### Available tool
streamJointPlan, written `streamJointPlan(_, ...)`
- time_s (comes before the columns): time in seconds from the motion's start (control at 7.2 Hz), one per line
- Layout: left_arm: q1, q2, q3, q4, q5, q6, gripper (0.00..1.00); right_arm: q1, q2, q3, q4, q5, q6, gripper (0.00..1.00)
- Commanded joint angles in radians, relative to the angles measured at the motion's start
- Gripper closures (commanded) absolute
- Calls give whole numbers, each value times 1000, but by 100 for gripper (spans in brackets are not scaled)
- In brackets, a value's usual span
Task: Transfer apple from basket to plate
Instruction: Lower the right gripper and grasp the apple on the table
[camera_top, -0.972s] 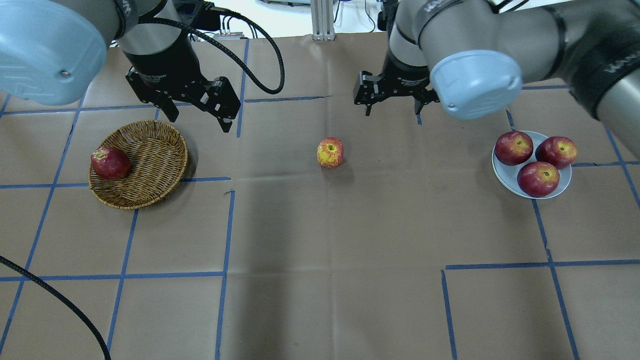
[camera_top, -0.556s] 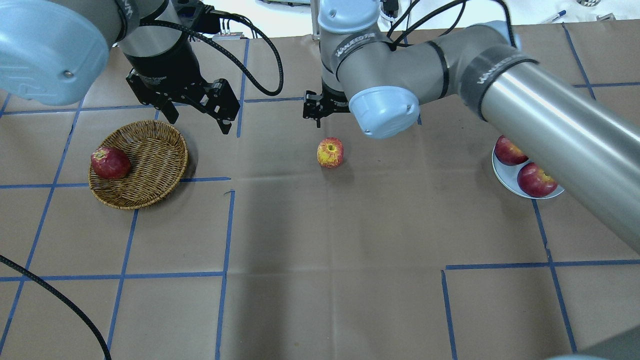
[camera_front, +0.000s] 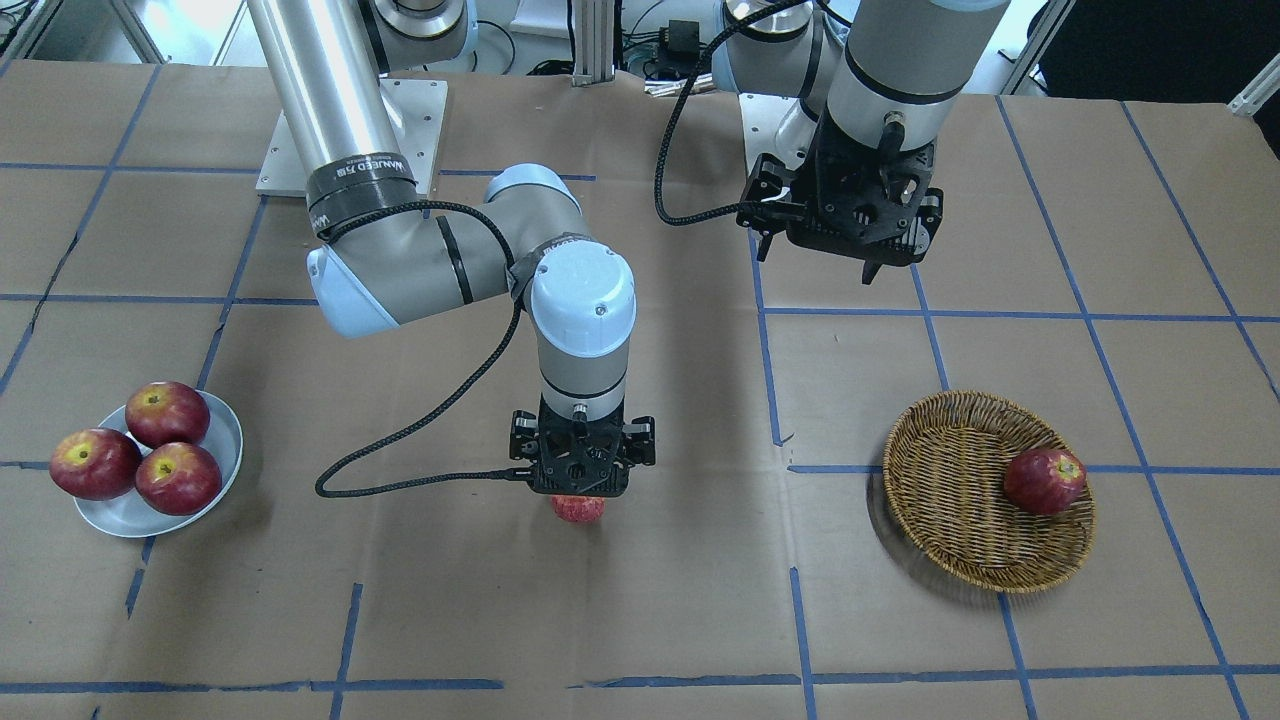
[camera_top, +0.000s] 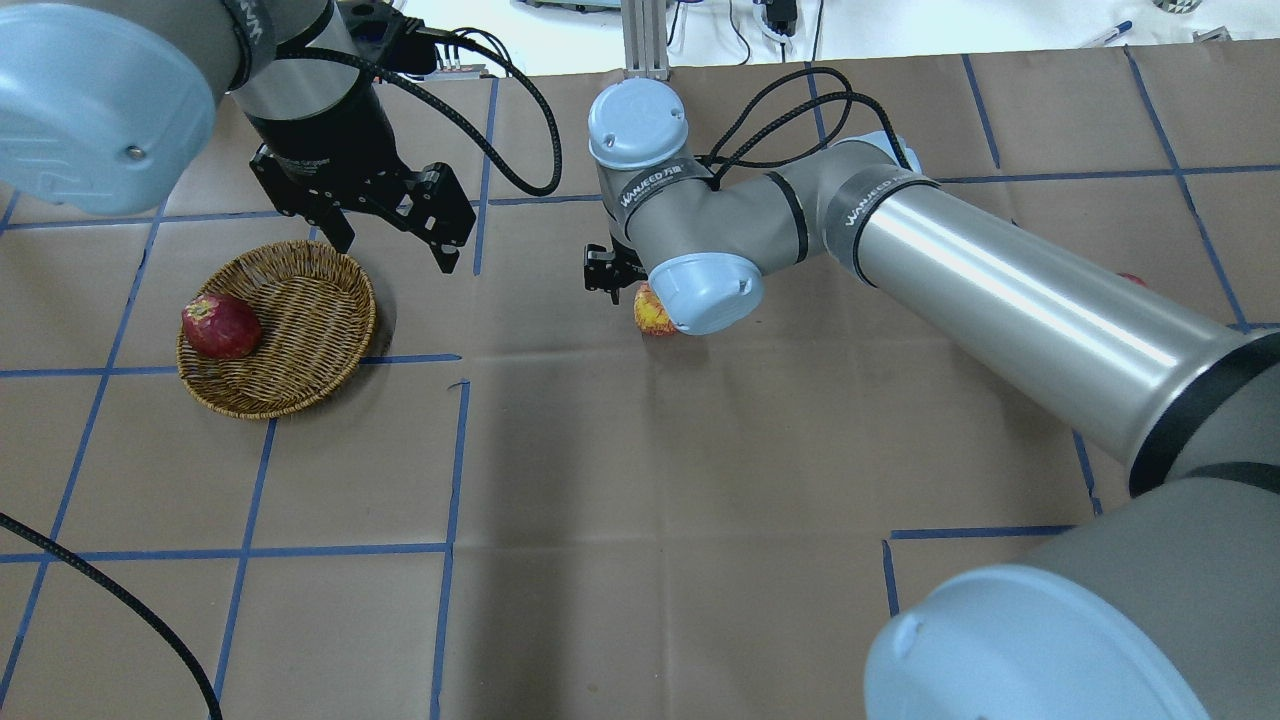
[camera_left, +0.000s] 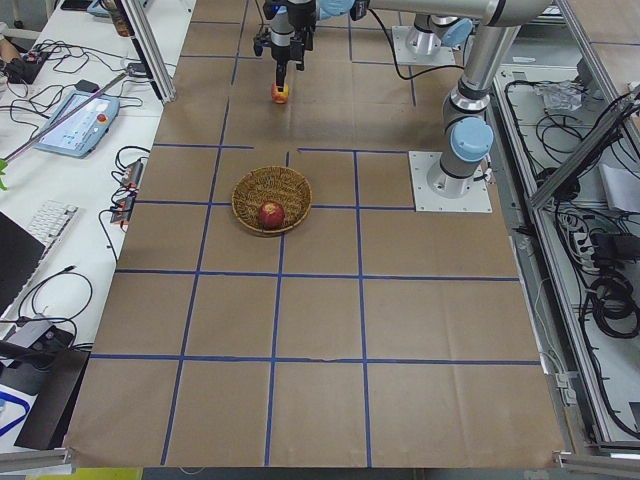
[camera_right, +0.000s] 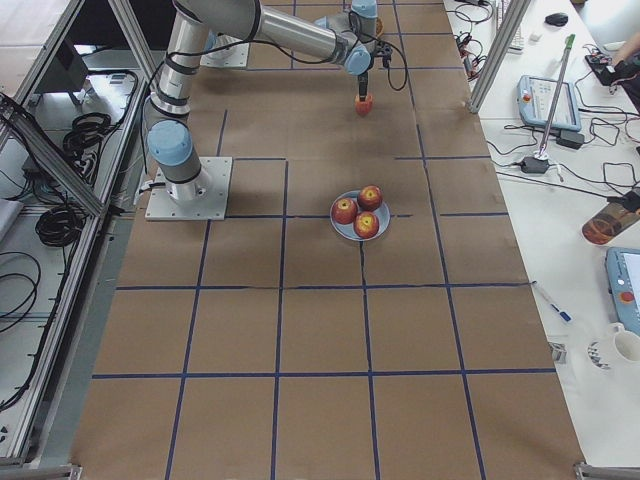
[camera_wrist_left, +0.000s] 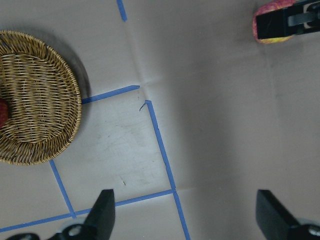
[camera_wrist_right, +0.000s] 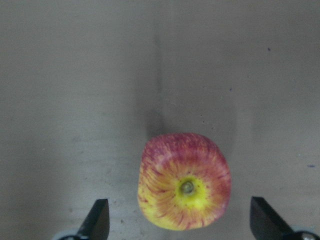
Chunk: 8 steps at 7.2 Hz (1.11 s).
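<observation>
Apple (camera_wrist_right: 184, 182) sits on table (camera_top: 640, 480), centre, below wide-open right gripper (camera_wrist_right: 179, 216), its wrist (camera_top: 700, 290) half-hiding it from overhead. Left gripper (camera_wrist_left: 186, 200), open too, hangs by basket (camera_top: 300, 310) w/ one dark apple (camera_top: 220, 326); plate (camera_front: 225, 440) holds three red apples (camera_front: 165, 412). Skin pinkish-red, yellow-streaked, stem hollow up.

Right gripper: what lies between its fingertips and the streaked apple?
Only bare brown paper. In the right wrist view the apple sits below and between the fingertips of the open right gripper, with a clear gap on each side.
</observation>
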Motion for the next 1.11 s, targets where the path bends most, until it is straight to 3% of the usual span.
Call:
streamJointPlan(0.0, 5, 15, -27, 6, 5, 0, 1, -4, 39, 24, -62, -22, 2, 0)
streamJointPlan(0.28, 7, 0, 2, 9, 5, 0, 1, -4, 60, 21, -71, -22, 11, 3)
streamJointPlan(0.56, 7, 10, -24, 11, 3, 0, 1, -4, 62, 20, -91, -28, 9, 42)
streamJointPlan(0.97, 7, 10, -27, 11, 3, 0, 1, -38, 6, 6, -76, -25, -4, 47)
